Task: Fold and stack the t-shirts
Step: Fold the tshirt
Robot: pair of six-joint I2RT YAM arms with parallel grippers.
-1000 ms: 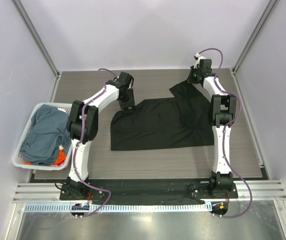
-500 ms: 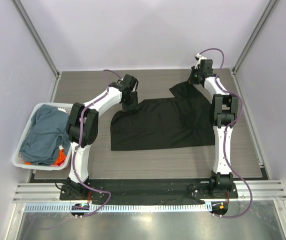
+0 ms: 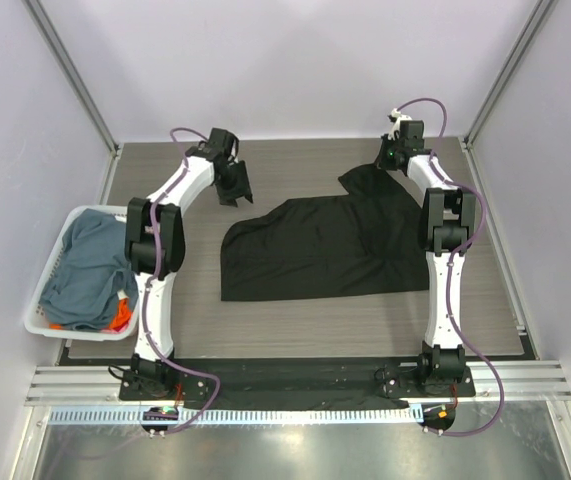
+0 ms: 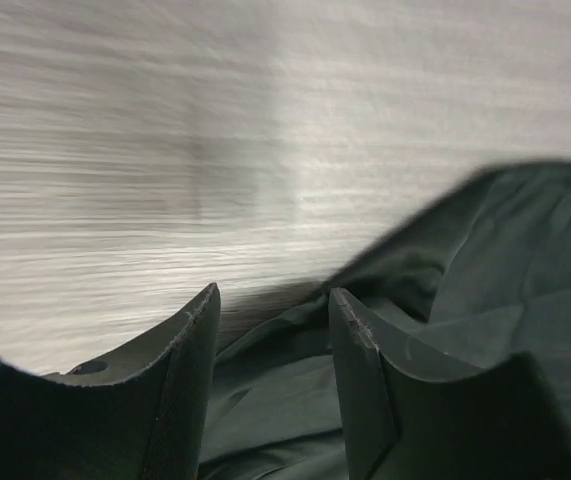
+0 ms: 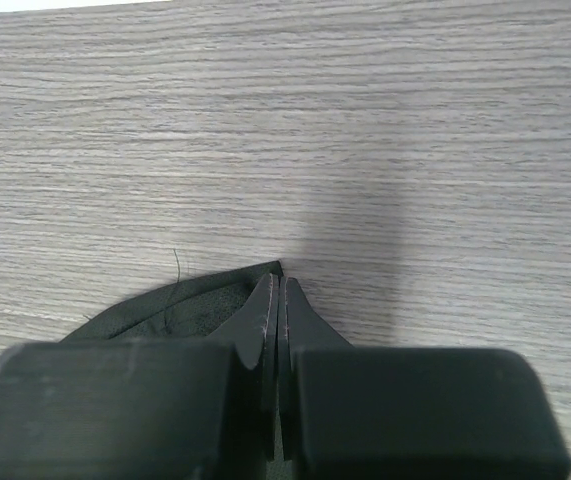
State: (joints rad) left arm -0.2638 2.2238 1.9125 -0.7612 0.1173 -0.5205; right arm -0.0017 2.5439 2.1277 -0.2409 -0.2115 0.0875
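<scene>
Observed: your left gripper (image 4: 273, 310) has its jaws standing apart, with nothing between them. Through the gap, the left wrist view shows the black t-shirt (image 4: 485, 260) lying rumpled below, with bare table (image 4: 165, 120) beyond it. That view is streaked with blur, so finer detail cannot be read. From above, this gripper (image 3: 235, 187) sits over bare wood toward the far left of the table, near the shirt's far left edge and apart from it.

Your right gripper (image 5: 277, 290) has its jaws pressed together. A peak of the black cloth's edge runs into their tips, so record it as clamped on the shirt's far right corner. From above, it (image 3: 385, 160) sits at the far right of the table, where the cloth draws up to a point beneath it.

The black t-shirt lies opened out on the table, right of centre, between your two arms. It is creased, its near edge is fairly straight and its far left edge slants.

A white basket (image 3: 75, 332) stands at the table's left edge, beside your left arm. A blue-grey t-shirt (image 3: 85, 265) lies heaped in it, unfolded, and a patch of orange cloth (image 3: 120, 318) shows beneath it at the basket's near right corner
</scene>
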